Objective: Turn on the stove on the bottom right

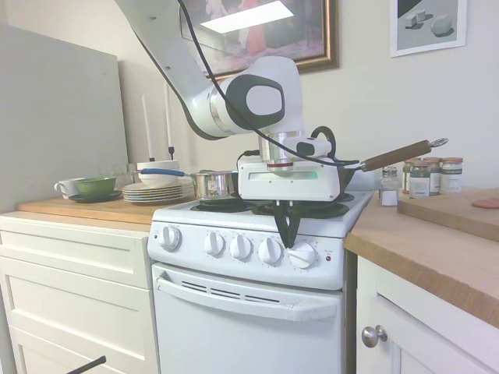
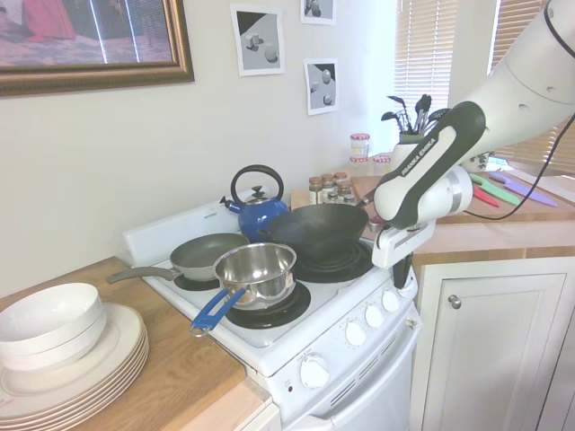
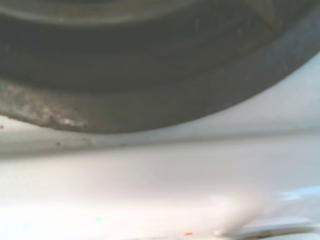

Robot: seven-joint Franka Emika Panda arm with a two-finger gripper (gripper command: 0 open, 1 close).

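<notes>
At stove (image 1: pixel 257 257) front, right end of knob row: gripper (image 1: pixel 289 236) points down, dark fingers nearly closed just above rightmost knob (image 1: pixel 302 255), holding nothing. Step: reaching knob. Next: grasp, then rotate.

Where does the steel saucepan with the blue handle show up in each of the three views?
First exterior view: the steel saucepan sits on the stove's front left burner, just left of the gripper.
Second exterior view: it is at picture centre, on the near burner, blue handle pointing lower left.
Wrist view: not in it; only a dark burner rim and white stove top show.
Shared landmark: the row of white knobs.
</notes>
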